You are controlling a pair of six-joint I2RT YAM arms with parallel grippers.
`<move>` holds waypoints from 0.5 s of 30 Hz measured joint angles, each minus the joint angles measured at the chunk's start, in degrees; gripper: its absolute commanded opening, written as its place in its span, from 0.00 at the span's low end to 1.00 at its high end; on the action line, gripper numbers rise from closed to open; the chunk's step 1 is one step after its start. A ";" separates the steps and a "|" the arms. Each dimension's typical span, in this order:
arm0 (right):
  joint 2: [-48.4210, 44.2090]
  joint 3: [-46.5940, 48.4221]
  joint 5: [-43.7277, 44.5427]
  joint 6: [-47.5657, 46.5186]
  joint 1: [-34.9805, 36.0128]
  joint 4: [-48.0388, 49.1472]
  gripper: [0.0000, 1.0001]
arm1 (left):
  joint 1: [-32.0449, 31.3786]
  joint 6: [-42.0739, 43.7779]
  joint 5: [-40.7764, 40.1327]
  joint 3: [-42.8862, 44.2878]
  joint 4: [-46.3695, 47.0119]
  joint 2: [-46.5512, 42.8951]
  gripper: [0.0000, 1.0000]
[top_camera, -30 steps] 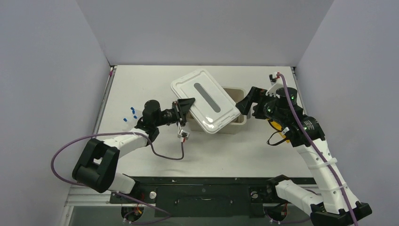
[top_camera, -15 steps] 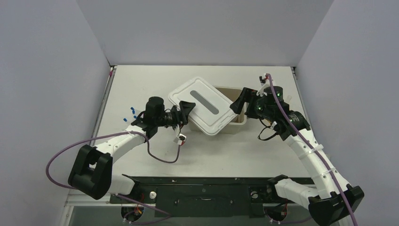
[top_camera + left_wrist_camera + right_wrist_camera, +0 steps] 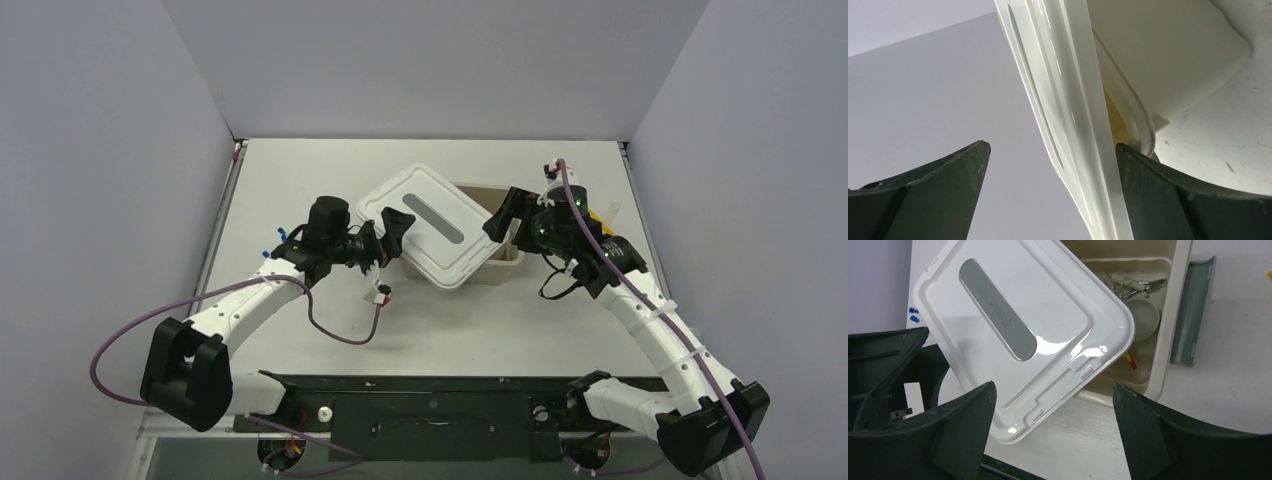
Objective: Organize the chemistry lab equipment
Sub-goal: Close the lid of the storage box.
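Seen from above, the white lid (image 3: 432,228) lies skewed over the beige tub (image 3: 507,256) and hides most of what is inside. The right wrist view looks past the lid's corner. There, metal forceps (image 3: 1138,284) and a clear beaker (image 3: 1143,315) rest in the tub's uncovered end, and blue-capped tubes (image 3: 914,318) lie on the tabletop (image 3: 1228,390) beyond the lid. Only the left wrist view shows the lid's edge running between the left jaws, which are spread wide and released. The right jaws gape too, grasping nothing, near the lid.
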 measured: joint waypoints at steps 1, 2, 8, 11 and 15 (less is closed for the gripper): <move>-0.04 -0.61 0.46 0.81 0.61 0.44 0.81 | 0.04 0.02 -0.24 0.68 -1.51 -0.02 0.97; -0.04 -1.29 0.79 1.49 1.40 0.70 0.81 | 0.13 0.02 -0.44 1.31 -2.95 -0.07 0.97; 0.20 -6.12 4.52 6.32 8.11 1.79 0.79 | 0.92 0.02 -1.22 2.71 -10.54 -1.62 0.96; 0.83 -7.10 7.15 8.46 10.80 2.21 0.79 | 1.01 0.02 -1.79 2.73 -15.56 -1.64 0.97; 1.95 -7.37 10.69 9.99 12.48 3.15 0.78 | 1.01 0.00 -2.38 4.28 -23.02 -1.64 0.97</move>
